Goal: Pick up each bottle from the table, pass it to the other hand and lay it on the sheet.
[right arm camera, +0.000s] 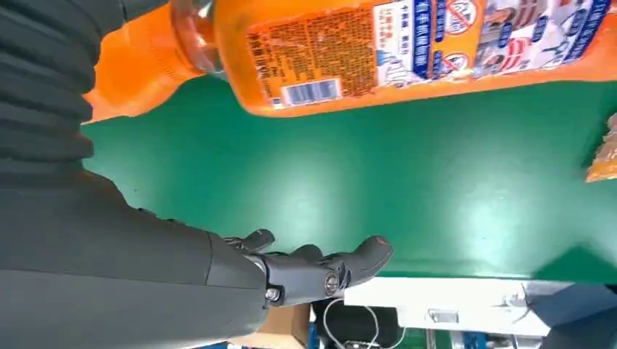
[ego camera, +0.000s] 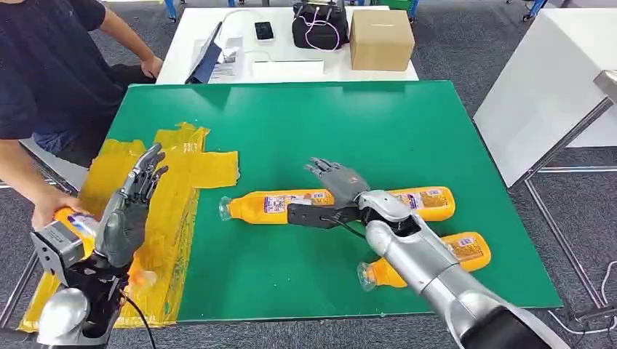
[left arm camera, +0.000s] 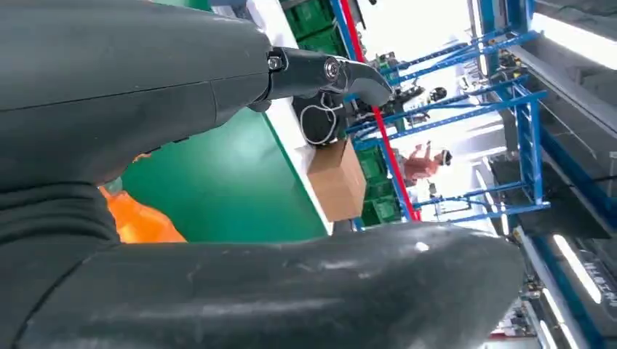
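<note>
Head view: pick step in hand; right hand (ego camera: 336, 180) released, fingers spread, hovering over middle bottle (ego camera: 280, 206) lying on green counter (ego camera: 291, 123); next needs lowering and closing round it; left hand (ego camera: 133, 207) raised, empty, fingers apart above yellow sheet (ego camera: 185, 163), awaiting handover.

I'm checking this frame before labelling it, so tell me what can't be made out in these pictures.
- Head view: the right hand covers the middle of the long bottle; contact unclear.
- Head view: the right forearm hides most of the near bottle.
- Head view: the person's hand and the left hand cover the bottle at the sheet's edge.
- Left wrist view: the hand blocks the sheet.
</note>
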